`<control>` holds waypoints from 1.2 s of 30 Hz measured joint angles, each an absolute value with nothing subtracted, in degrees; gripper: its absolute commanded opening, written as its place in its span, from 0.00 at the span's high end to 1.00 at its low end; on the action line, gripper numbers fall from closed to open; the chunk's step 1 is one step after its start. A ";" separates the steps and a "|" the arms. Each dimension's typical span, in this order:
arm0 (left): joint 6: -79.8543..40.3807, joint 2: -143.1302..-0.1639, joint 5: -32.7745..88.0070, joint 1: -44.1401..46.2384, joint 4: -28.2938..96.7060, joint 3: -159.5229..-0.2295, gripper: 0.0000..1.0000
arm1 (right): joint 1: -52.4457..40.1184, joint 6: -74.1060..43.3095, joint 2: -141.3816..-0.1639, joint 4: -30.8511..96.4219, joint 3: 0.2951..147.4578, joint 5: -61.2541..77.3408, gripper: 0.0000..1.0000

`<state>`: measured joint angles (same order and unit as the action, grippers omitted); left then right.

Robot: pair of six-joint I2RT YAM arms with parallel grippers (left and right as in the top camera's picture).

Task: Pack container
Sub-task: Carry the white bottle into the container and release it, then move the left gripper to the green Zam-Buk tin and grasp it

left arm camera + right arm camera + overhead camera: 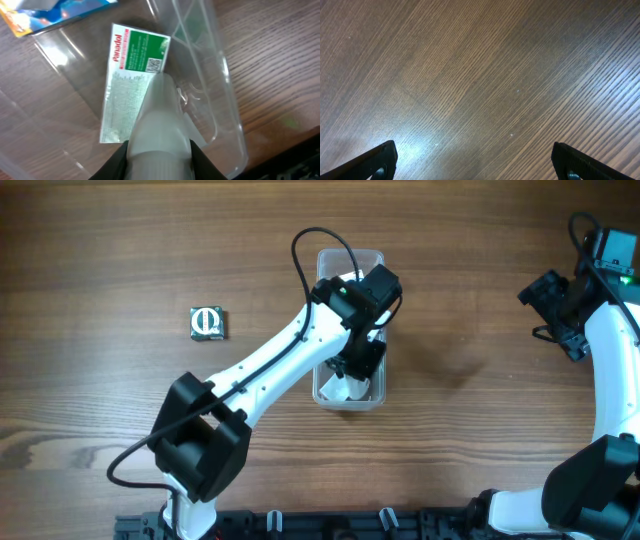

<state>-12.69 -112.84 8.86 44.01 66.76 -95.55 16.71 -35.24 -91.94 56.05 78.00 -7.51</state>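
Observation:
The clear plastic container [371, 258] stands at the table's middle; it also shows in the left wrist view [227, 95]. My left gripper [358, 363] reaches into it and is shut on a white plastic bottle [160, 127], held over the container's floor. A green and white Panadol box [127, 75] lies flat inside the container under the bottle's tip. A blue and yellow packet [45, 12] shows at the far end. My right gripper [475, 160] is open and empty over bare wood at the far right [560, 310].
A small dark green box with a round white mark [208, 322] lies on the wooden table left of the container. A black rail [330, 525] runs along the front edge.

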 measured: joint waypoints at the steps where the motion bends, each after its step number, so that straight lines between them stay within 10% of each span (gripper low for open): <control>1: -12.69 -112.84 8.88 44.31 66.76 -95.55 0.75 | 16.71 -35.24 -91.94 56.05 78.00 -7.51 0.00; 22: -7.05 -113.16 7.75 46.13 67.48 -95.55 0.57 | 16.71 -35.24 -91.94 56.05 78.00 -7.49 0.00; 32: -6.57 -113.16 7.73 46.13 66.72 -102.91 0.00 | 16.71 -35.24 -91.94 56.05 78.00 -7.49 0.00; 36: -7.33 -112.42 7.75 44.53 68.36 -111.79 0.00 | 16.71 -35.24 -91.94 56.05 78.00 -7.49 0.00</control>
<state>-7.33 -112.42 7.75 44.53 68.36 -111.79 16.71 -35.24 -91.94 56.05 78.00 -7.49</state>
